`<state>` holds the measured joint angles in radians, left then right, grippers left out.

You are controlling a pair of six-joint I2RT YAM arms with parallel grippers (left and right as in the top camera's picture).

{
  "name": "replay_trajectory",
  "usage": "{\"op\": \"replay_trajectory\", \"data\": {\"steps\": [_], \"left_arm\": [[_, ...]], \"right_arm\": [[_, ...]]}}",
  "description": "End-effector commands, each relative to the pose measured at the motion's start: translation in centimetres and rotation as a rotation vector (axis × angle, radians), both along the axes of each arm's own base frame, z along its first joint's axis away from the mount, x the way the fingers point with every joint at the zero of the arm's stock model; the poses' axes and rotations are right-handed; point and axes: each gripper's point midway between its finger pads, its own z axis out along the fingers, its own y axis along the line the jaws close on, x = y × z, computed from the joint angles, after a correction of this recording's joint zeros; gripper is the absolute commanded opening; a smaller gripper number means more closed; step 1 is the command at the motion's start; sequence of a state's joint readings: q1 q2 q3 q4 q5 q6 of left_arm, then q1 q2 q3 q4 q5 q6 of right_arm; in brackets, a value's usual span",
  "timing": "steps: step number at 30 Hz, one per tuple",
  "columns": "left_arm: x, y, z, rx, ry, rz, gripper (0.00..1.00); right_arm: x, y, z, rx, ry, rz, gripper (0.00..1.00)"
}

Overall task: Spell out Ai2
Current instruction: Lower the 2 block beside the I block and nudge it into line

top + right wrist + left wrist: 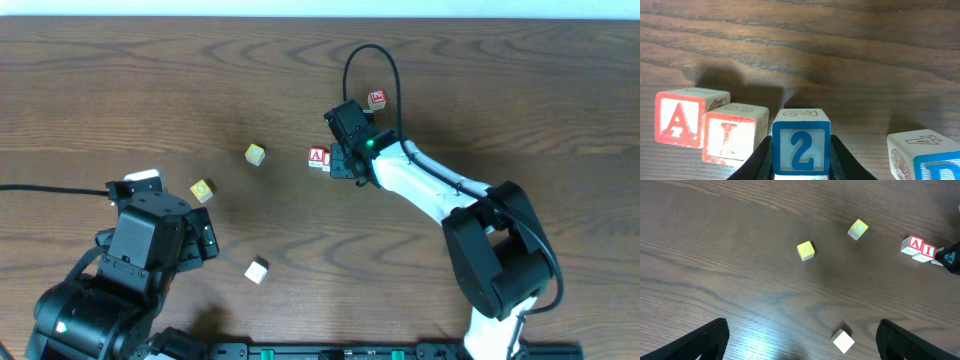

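Just left of the right pincer (pixel 801 169) sits the I block (pixel 730 137), so it holds the 2 block (pixel 801 142) there (finishing Ai2).

Dark brown wooden table (pixel 120 80): strong grain, smooth, with a soft sheen near the front edge (a pale glare patch in the left wrist view). Pale wooden cube with red-painted A (pixel 682 122) and pale wooden cube with red-painted I (pixel 730 135): matt, paint worn and speckled at the borders. Pale wooden cube with blue 2 (pixel 801 142): matt, paint crisper. Black fingers (pixel 757 162) of the right gripper (pixel 801 155): smooth matt plastic. White arm shell (pixel 420 185): glossy plastic.
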<state>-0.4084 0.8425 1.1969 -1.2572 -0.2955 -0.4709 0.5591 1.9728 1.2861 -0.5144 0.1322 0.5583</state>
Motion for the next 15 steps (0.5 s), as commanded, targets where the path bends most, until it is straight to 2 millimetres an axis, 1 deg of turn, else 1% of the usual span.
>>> {"op": "replay_trajectory", "data": {"steps": [1, 7, 11, 15], "left_arm": [[0.00, 0.08, -0.06, 0.007, 0.004, -0.002, 0.95], [-0.01, 0.05, -0.07, 0.006, 0.004, -0.003, 0.95], [-0.01, 0.06, -0.07, 0.006, 0.005, -0.003, 0.96], [-0.01, 0.06, -0.07, 0.006, 0.005, -0.003, 0.95]], "right_arm": [[0.00, 0.04, -0.25, -0.033, -0.011, 0.017, 0.02], [0.01, 0.04, -0.25, -0.032, -0.011, 0.017, 0.01], [0.00, 0.04, -0.26, -0.032, -0.011, 0.017, 0.16], [0.00, 0.04, -0.26, -0.032, -0.011, 0.017, 0.22]]}}
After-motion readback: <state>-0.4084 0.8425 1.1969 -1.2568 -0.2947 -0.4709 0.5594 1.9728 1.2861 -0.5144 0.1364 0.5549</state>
